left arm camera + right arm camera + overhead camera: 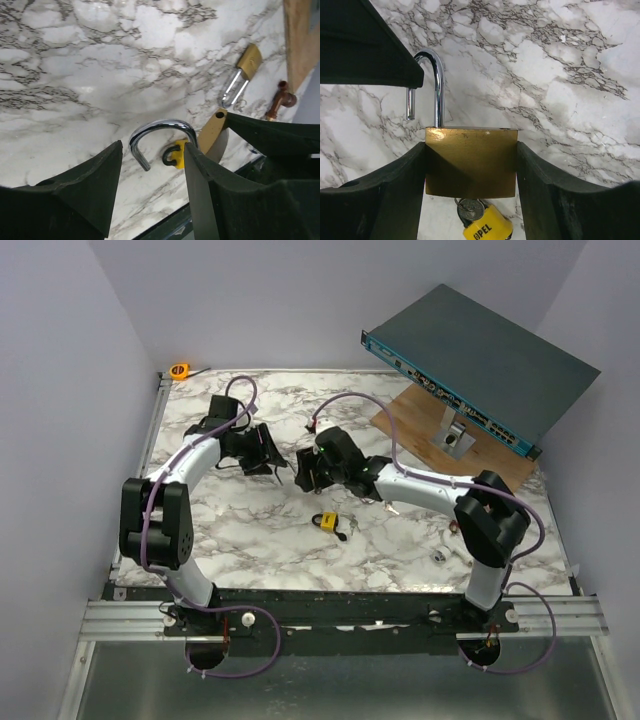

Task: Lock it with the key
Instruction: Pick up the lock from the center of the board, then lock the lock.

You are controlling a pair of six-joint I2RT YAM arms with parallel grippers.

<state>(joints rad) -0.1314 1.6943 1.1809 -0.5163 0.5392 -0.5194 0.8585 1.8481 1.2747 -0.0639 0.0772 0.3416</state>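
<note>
We clamp the brass padlock (470, 162) in our right fingers (540, 200); our left fingers (95, 185) straddle its open shackle (157, 127), unclenched.

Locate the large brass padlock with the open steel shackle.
Right wrist view: the large brass padlock is clamped in the right gripper over the middle of the marble table, a grey-headed key at its base; its shackle pokes into the open left gripper.

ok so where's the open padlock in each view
Right wrist: open padlock low centre, clamped in the right gripper.
Left wrist: its shackle at centre.
Top external: centre, at the right gripper's tip, mostly hidden.
Shared landmark: the marble tabletop.
</note>
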